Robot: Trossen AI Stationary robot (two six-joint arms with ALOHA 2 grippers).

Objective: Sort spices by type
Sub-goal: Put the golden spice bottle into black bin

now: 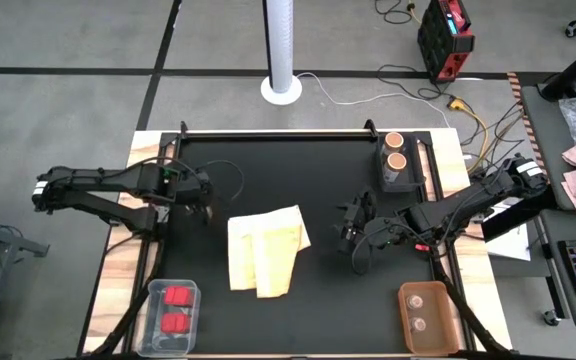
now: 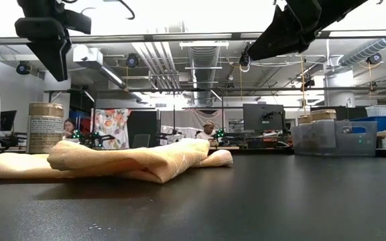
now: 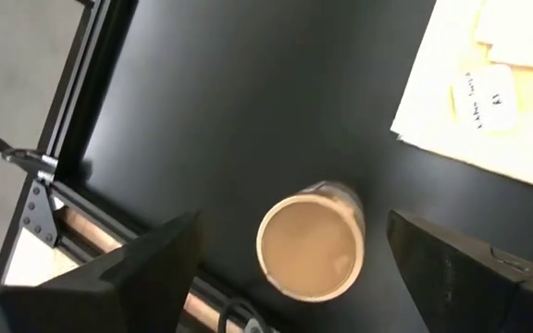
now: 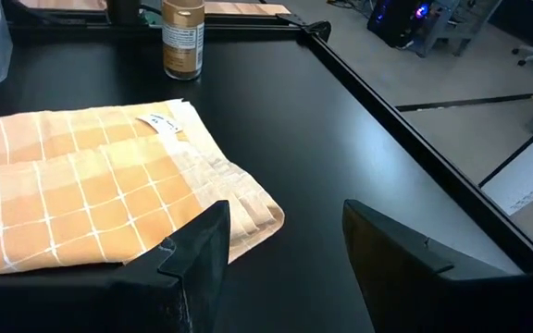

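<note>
A short round spice jar with a tan-brown top [image 3: 309,243] stands upright on the black mat near the table's left edge; it also shows in the low view [image 2: 45,127]. My left gripper [image 3: 294,227] hangs open above it, one finger on either side, touching nothing. In the high view this gripper [image 1: 194,196] hides the jar. My right gripper [image 1: 352,226] stands open right of the table's middle, nothing between its fingers. It faces the folded yellow cloth [image 1: 266,250].
A clear bin [image 1: 399,182] at the far right holds two brown-topped jars. A clear bin [image 1: 154,312] at the near left holds two red blocks. An orange bin [image 1: 406,318] at the near right holds two pale round containers. Black frame rails [image 3: 72,199] edge the mat.
</note>
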